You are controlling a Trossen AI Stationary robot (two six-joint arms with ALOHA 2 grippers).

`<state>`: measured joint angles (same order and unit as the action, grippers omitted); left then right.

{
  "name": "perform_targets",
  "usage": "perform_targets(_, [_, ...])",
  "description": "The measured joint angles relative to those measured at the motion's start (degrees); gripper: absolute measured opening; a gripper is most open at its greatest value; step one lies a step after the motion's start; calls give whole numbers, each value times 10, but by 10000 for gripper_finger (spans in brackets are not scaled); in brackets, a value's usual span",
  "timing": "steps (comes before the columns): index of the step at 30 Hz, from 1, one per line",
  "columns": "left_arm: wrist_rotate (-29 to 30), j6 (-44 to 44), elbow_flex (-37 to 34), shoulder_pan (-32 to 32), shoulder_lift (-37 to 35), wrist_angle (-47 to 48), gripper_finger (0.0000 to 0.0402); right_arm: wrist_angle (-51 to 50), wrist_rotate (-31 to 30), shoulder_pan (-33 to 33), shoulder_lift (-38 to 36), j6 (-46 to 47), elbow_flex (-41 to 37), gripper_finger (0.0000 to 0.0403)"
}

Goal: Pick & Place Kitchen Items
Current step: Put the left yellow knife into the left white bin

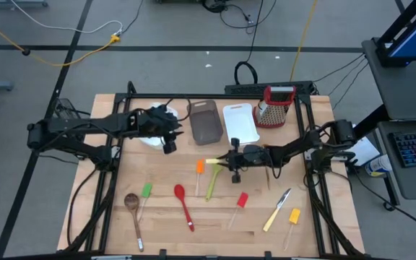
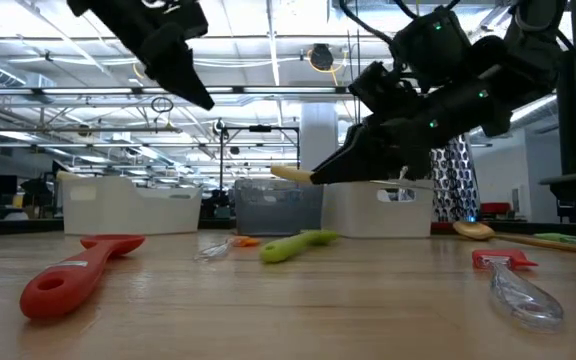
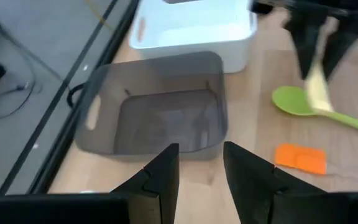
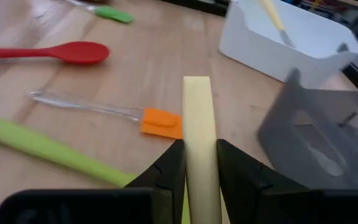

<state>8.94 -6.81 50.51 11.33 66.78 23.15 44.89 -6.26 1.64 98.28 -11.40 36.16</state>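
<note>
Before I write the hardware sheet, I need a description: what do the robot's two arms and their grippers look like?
Both arms are dark, almost black, built of slim jointed links with black cables running along them. The left gripper has two flat, matte black fingers tapering to angular wedge tips. The right gripper has the same dark wedge fingers. In the low view, small green indicator lights glow on the right arm's housing. No other markings are readable.

No readable text anywhere tbh. No legible labels, brands or numbers on the table stuff in any view, and the signs in the room bg of the low view are too blurry to make out.
</note>
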Motion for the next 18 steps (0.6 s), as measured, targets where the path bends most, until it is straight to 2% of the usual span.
perform_targets(5, [-67, -11, -33, 0, 0, -55, 129, 7, 23, -29, 0, 5, 0, 72])
perform_targets(9, [-121, -24, -52, -7, 16, -120, 129, 10, 45, -51, 2, 50, 1, 70])
perform_targets(15, [-128, -51, -52, -20, 68, -190, 131, 19, 46, -65, 3, 52, 13, 71])
perform_targets(18, [-133, -72, -52, -23, 99, -221, 148, 16, 46, -65, 3, 41, 28, 72])
